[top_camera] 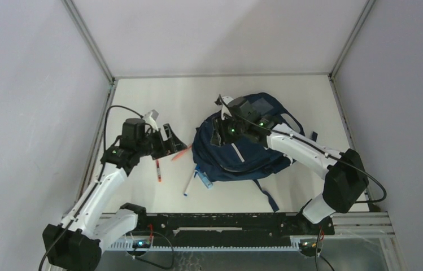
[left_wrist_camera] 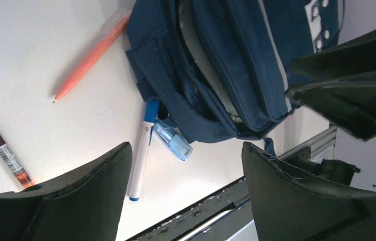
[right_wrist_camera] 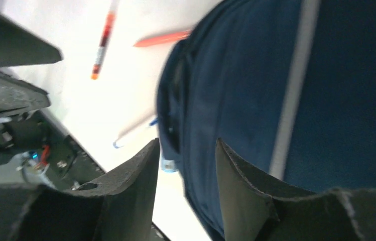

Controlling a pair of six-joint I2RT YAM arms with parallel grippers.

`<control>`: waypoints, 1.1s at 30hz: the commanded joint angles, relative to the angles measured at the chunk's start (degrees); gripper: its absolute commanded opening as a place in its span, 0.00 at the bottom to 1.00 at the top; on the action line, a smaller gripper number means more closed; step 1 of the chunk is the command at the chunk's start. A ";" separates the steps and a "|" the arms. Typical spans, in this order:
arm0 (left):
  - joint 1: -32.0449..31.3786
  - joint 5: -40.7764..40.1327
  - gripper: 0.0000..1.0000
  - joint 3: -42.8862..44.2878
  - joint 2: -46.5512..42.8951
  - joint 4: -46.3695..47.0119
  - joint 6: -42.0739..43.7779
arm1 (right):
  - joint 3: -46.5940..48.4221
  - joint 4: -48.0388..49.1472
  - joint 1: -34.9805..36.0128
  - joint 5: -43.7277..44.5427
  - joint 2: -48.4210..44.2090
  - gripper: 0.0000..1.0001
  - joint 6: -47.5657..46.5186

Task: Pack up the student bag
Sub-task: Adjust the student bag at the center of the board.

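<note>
Risk of sagging shut for the bag [top_camera: 254, 161], right of centre on the table [top_camera: 141, 101] under the right pincer [right_wrist_camera: 184, 170], jaws partly parted, gripping nothing. Could also set the orange pen [top_camera: 181, 152] and red pen [top_camera: 157, 170] rolling on that smooth white top with the left pincer [left_wrist_camera: 186, 150], wide open and empty; plain grey walls [top_camera: 28, 84] around.
</note>
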 commanded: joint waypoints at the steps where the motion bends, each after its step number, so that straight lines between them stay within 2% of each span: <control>1: -0.06 -4.43 0.83 -3.31 -0.23 2.12 -3.33 | 2.01 -1.74 -0.92 11.90 -2.67 0.51 -4.97; 7: -7.17 -14.67 0.82 -4.86 -0.02 -1.19 -2.11 | 3.15 -2.96 1.01 20.65 1.28 0.50 -7.86; 19: -9.90 -15.29 0.81 -7.53 1.29 0.66 -2.82 | 8.78 -4.42 5.83 25.44 10.27 0.53 -9.21; 26: -10.46 -16.36 0.81 -7.70 2.13 0.98 -3.00 | 9.47 -4.83 6.92 28.74 11.48 0.53 -9.85; 27: -10.50 -16.72 0.81 -7.78 2.24 0.98 -3.24 | 9.97 -5.80 7.26 29.82 11.93 0.54 -9.92; 30: -10.63 -16.81 0.81 -7.91 2.79 1.40 -3.43 | 9.73 -6.37 8.44 30.74 11.75 0.66 -10.19; 32: -10.76 -16.77 0.81 -7.88 3.34 1.71 -3.41 | 8.98 -5.55 9.26 30.81 11.24 0.64 -10.23; 33: -10.77 -16.70 0.81 -7.90 3.61 2.00 -3.41 | 8.89 -5.29 9.43 31.02 11.32 0.59 -10.09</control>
